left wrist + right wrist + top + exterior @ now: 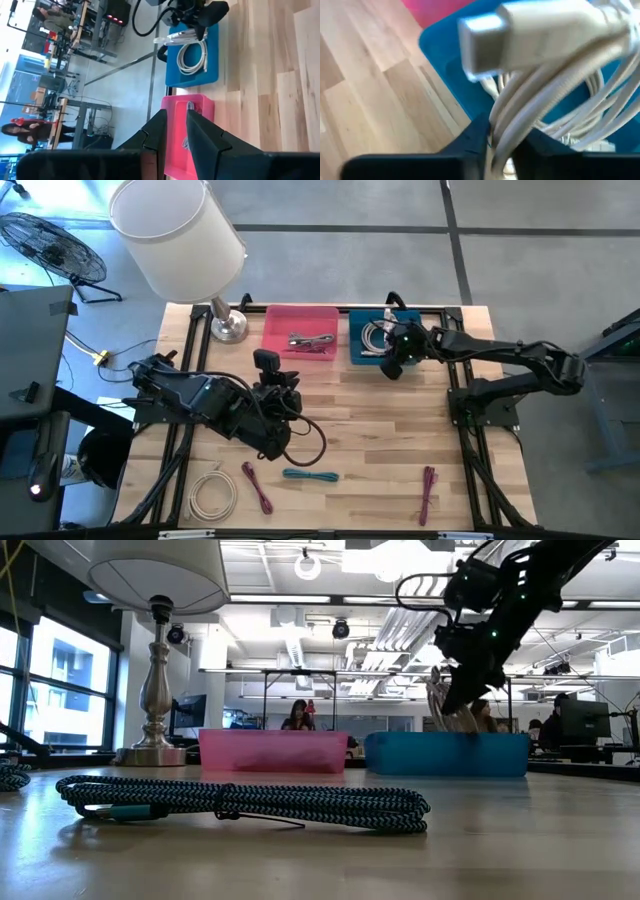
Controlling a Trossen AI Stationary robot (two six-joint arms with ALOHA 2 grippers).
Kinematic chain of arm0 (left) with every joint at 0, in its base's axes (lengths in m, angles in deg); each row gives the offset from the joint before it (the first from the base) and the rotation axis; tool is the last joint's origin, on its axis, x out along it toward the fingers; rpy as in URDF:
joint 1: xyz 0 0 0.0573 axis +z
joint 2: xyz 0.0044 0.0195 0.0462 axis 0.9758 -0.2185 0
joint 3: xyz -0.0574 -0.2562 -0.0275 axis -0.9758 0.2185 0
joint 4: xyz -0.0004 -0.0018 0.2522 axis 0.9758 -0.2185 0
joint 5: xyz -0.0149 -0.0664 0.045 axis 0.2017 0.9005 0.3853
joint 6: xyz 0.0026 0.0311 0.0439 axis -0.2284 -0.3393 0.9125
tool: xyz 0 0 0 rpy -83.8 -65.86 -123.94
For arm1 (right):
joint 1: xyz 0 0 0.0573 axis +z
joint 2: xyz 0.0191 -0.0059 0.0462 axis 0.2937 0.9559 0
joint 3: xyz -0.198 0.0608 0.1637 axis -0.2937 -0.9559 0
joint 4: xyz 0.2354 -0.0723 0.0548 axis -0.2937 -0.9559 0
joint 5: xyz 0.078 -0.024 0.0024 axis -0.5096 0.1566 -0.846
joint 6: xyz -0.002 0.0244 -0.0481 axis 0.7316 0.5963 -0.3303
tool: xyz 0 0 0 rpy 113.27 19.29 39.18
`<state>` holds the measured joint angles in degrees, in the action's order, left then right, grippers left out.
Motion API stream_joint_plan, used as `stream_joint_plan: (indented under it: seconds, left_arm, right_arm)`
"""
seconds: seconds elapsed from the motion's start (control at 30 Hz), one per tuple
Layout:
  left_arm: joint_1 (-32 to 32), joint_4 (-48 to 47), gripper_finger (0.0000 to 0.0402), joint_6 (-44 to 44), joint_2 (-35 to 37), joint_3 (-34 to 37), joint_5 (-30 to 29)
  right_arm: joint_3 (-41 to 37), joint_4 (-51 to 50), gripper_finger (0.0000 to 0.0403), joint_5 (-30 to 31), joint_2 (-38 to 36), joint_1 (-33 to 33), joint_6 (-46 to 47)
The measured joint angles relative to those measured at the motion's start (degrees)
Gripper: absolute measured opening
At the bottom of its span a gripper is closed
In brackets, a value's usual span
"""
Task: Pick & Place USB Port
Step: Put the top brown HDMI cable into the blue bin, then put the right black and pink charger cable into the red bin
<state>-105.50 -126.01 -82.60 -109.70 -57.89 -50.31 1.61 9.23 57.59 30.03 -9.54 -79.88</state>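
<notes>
Right gripper (502, 142), top centre-right, is clamped on a white cable (555, 30) above the blue bin (357, 348), likely to drop it in; left gripper (172, 132) idles, fingers slightly apart.

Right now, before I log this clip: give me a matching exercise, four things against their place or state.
1. white cable
2. teal cable
3. pink tray
4. left gripper

a. lying on the table's front part
b. held by the right gripper over the blue tray
c. beside the lamp base
d. just in front of the pink tray

Pairs: 1-b, 2-a, 3-c, 4-d
</notes>
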Motion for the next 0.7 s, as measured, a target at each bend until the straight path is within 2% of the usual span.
stream_joint_plan:
  seconds: [0.17,0.33,0.47,0.53,0.7]
  left_arm:
    - [0.0,0.01,0.0069,0.07,0.0,0.0,1.76]
    - [0.0,-0.01,0.0069,-0.26,0.0,0.0,2.86]
    - [0.0,0.0,0.0069,-0.28,0.0,0.0,2.86]
    - [0.0,0.0,0.0069,-0.28,0.0,0.0,2.81]
    - [0.0,0.01,0.0069,-0.28,0.0,0.0,3.7]
  right_arm:
    - [0.0,2.52,0.0173,0.15,-0.16,1.3,-0.73]
    - [0.0,2.97,0.024,-0.28,-0.16,1.3,-0.19]
    - [0.36,2.7,0.0254,-0.49,-0.16,1.3,-1.29]
    - [1.22,1.51,0.0253,-2.86,-0.45,1.28,-3.43]
    - [8.63,-12.43,0.0252,-9.78,-2.97,1.3,-10.56]
